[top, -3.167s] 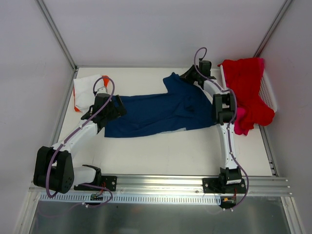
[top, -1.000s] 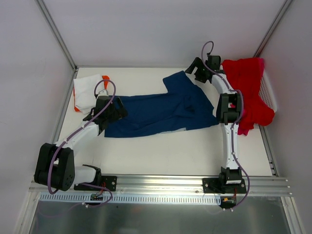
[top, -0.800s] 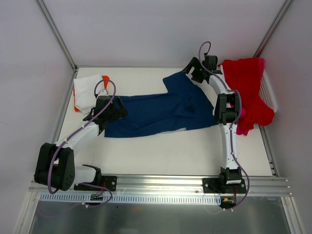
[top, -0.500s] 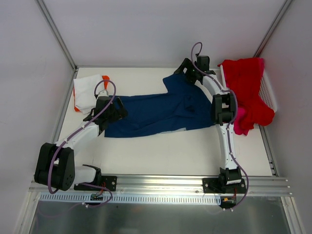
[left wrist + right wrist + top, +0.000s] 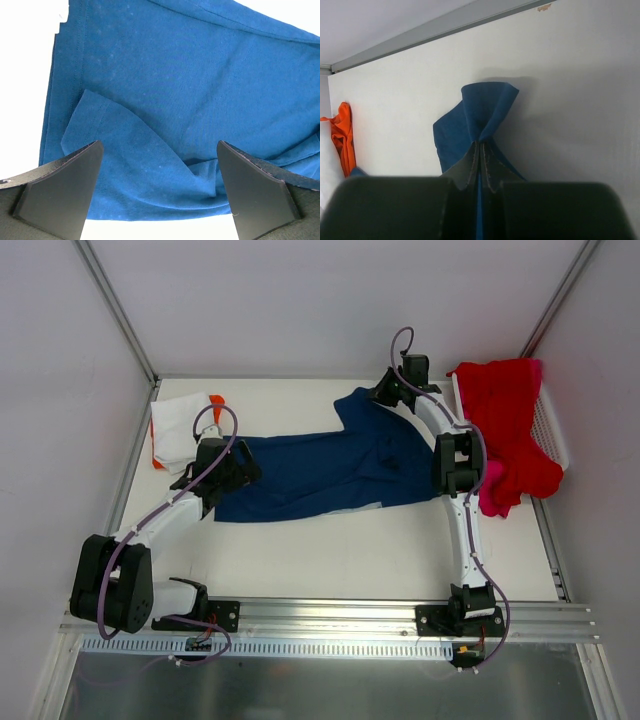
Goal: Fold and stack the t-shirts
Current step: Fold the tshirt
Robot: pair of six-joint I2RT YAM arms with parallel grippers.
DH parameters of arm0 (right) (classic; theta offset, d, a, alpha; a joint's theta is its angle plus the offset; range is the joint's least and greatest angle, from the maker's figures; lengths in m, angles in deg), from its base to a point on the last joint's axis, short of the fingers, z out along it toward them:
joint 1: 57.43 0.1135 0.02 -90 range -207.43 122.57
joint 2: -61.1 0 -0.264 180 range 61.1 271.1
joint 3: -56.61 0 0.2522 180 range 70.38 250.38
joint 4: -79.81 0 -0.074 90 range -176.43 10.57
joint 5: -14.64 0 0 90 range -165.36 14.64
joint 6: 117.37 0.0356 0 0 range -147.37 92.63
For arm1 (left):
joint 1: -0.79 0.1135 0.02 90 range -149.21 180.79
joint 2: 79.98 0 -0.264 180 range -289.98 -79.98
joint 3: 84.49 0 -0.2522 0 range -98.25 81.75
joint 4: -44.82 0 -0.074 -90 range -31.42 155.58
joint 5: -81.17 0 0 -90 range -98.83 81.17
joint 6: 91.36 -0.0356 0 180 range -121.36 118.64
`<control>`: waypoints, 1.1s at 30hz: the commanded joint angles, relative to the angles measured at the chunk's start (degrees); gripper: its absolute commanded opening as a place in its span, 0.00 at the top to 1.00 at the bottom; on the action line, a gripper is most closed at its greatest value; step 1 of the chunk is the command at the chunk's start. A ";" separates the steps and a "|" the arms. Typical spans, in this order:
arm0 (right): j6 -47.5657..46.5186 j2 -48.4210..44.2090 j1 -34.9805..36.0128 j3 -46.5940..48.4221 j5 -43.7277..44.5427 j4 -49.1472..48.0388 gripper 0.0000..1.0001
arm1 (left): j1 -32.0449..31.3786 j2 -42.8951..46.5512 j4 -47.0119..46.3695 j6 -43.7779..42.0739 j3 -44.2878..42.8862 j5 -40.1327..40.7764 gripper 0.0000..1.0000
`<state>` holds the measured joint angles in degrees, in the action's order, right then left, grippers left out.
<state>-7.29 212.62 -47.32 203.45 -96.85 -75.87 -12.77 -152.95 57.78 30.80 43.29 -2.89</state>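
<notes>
Since a moment ago the right claw [image 5: 480, 167] has slid a little to the left, onto the far corner of the dark blue soft cloth t-shirt [image 5: 320, 470], and it has snapped shut. Its two fingers now pinch a small bunch of the blue cloth. The cloth sticks up above them like a little fan. The left claw [image 5: 160, 145] has not moved. It is wide open and holds nothing. It hangs just over the left end of the same shirt, where a flap lies folded over.

The blue shirt lies spread out long across the middle of the white tabletop [image 5: 330, 550], a bit crumpled near the right side. At the far left sits a folded white cloth t-shirt [image 5: 178, 428] with an orange cloth t-shirt [image 5: 157, 460] peeking out at its edges. At the far right a red cloth t-shirt [image 5: 510, 420] and a pink cloth t-shirt [image 5: 492, 495] hang over a white mesh basket [image 5: 555, 435].

I think the blue shirt is light, floppy and not slippery. It will sag and bunch up if it is lifted by one spot. So it is best held by its corners or hem, one in each claw, and pulled flat. The left claw could take the edge right below it.
</notes>
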 commanded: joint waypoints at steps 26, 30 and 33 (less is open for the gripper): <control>-1.88 -15.29 -9.13 -12.66 0.75 -2.66 1.00 | 7.76 -31.18 8.00 -9.14 -29.56 -0.75 0.01; -1.09 -14.94 -9.85 -12.14 -0.12 -3.10 1.00 | 7.94 -32.41 8.44 -9.66 -31.76 -1.01 0.01; -0.74 -14.33 -9.85 -11.61 -0.56 -3.10 1.00 | 7.94 -33.02 8.62 -9.05 -31.94 -1.28 0.01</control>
<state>-8.21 201.19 -57.92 191.17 -96.88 -77.59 -5.10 -185.80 65.26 22.41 13.52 -2.87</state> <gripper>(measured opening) 0.009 0.990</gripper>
